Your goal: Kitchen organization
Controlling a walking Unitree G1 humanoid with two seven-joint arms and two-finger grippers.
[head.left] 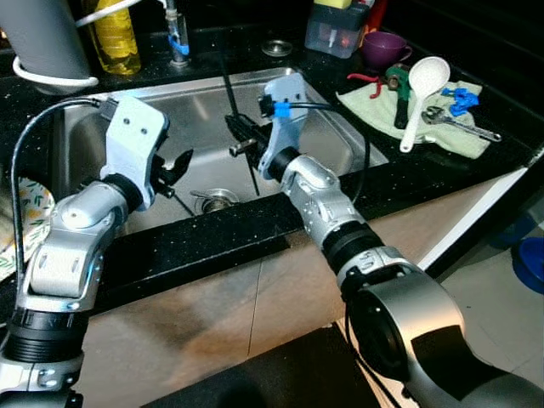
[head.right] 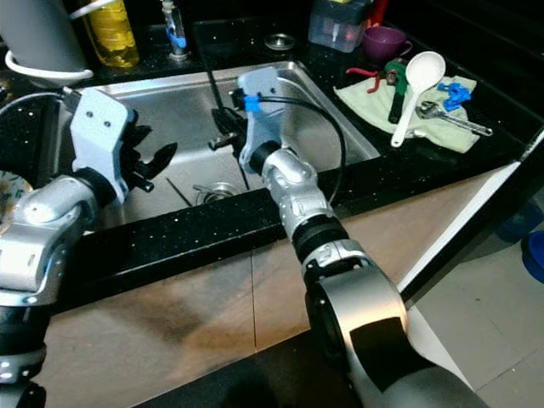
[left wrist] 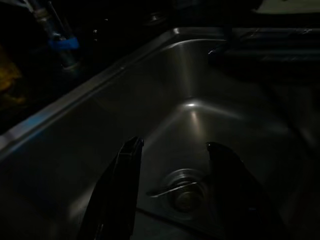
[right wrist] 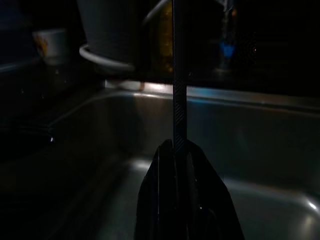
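Note:
A steel sink [head.left: 195, 106] lies before me in a black counter. My right gripper [head.left: 242, 136] hangs over the sink's middle, shut on a thin black stick [head.left: 229, 98] that stands nearly upright. In the right wrist view the stick [right wrist: 178, 75] rises straight from between the shut fingers [right wrist: 165, 170]. To the left, my left gripper [head.left: 174, 168] is open above the drain [head.left: 218, 200]. In the left wrist view its two fingers [left wrist: 127, 170] stand apart with nothing between them, above the drain [left wrist: 183, 196].
A green cloth [head.left: 463, 140] right of the sink carries a white ladle [head.left: 422, 85], a wrench [head.left: 459, 125], blue clips [head.left: 459, 98] and a green-handled tool [head.left: 399, 95]. Behind stand a purple cup [head.left: 382, 47], a clear container [head.left: 336, 32], a yellow bottle [head.left: 116, 38] and a grey vessel [head.left: 47, 42].

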